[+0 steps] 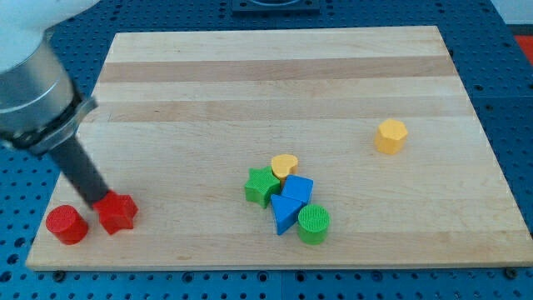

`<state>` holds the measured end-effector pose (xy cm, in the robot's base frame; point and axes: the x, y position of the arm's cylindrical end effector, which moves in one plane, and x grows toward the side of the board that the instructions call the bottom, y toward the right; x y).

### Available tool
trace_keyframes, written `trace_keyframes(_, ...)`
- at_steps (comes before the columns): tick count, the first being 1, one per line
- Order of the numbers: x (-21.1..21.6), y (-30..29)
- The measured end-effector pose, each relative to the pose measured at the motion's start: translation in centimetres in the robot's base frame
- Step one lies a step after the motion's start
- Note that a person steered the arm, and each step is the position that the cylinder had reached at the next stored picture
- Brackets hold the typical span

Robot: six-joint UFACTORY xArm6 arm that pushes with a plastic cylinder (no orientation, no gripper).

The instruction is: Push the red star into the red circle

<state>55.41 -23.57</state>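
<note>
The red star (117,214) lies near the board's bottom left corner. The red circle (67,225), a short cylinder, stands just to the star's left, with a small gap between them. My tip (97,200) comes down from the view's upper left and rests against the star's upper left edge, between the star and the circle and slightly above both.
A cluster sits at bottom centre: green star (261,186), yellow heart (285,165), blue block (297,190), blue triangle (283,214), green circle (314,224). A yellow hexagon (391,136) stands alone at the right. The wooden board (275,75) ends just below the red blocks.
</note>
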Motion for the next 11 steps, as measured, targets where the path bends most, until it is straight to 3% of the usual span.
trace_keyframes(1, 1.2, -0.9)
trace_keyframes(3, -6.9, 2.6)
trace_keyframes(4, -5.3, 6.4)
trace_keyframes(6, 0.2, 5.6)
trace_keyframes(9, 0.7, 1.6)
trace_keyframes(10, 0.6, 1.8)
trace_keyframes(11, -0.9, 6.0)
